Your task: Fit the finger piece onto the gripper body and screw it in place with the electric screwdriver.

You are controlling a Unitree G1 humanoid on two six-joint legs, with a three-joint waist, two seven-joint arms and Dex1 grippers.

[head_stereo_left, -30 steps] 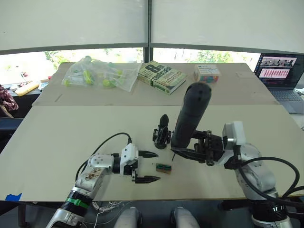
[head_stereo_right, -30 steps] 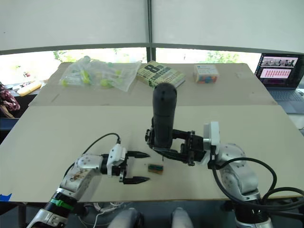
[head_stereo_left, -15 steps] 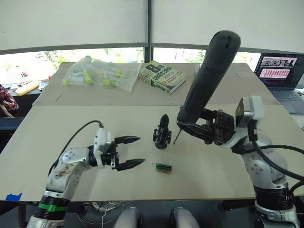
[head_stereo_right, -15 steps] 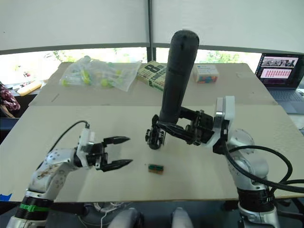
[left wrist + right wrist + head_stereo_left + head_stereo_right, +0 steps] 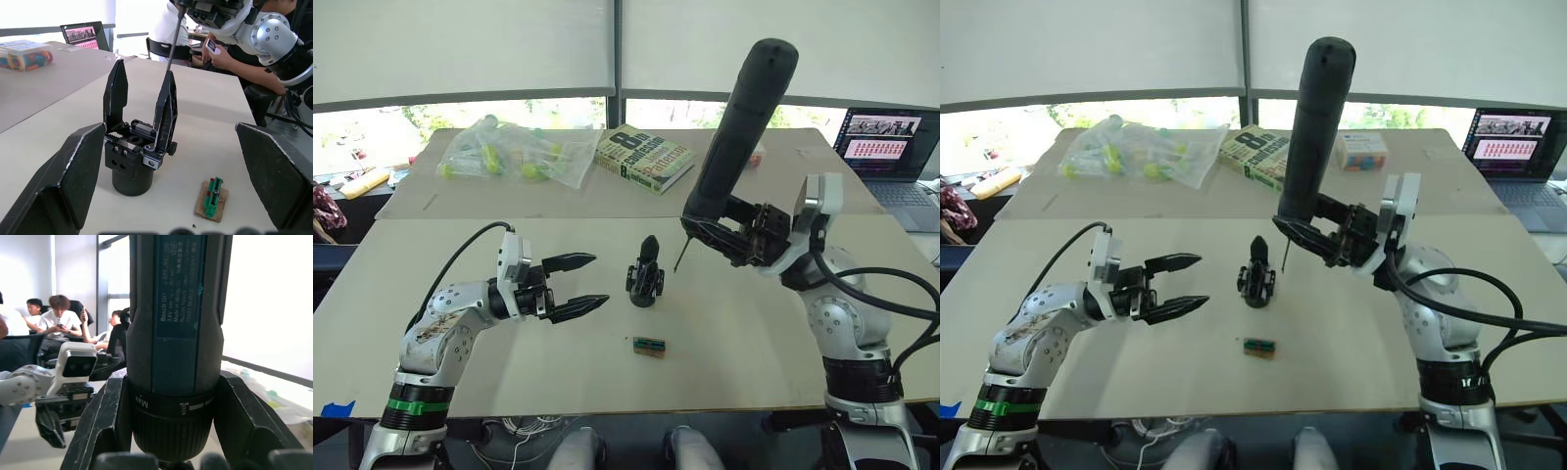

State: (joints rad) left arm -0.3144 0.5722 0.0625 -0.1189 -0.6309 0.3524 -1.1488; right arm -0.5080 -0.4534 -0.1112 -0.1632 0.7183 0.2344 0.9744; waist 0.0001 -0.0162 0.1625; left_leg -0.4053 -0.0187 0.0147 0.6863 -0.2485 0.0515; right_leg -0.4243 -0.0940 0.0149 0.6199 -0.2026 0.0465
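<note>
The gripper body (image 5: 644,279) stands upright mid-table on its round base, carrying two pointed black fingers (image 5: 116,93); one is the finger piece, and I cannot tell which. My left gripper (image 5: 599,279) hovers open just left of it, its fingers (image 5: 73,181) aimed at it and apart from it. My right gripper (image 5: 729,233) is shut on the electric screwdriver (image 5: 742,127), clamped around its collar (image 5: 173,411). The tool tilts up and to the right. Its thin bit (image 5: 678,257) hangs just right of the gripper body's top without touching it.
A small green-and-black block (image 5: 649,344) lies on the table in front of the gripper body. At the back are a book (image 5: 646,157), a plastic bag of green items (image 5: 514,155), a colourful box (image 5: 1363,152) and a laptop (image 5: 886,147). People sit nearby (image 5: 58,323).
My left gripper rose from beside the block and now points at the gripper body. My right arm lifted the screwdriver higher and tilted it, bringing the bit near the body's top.
</note>
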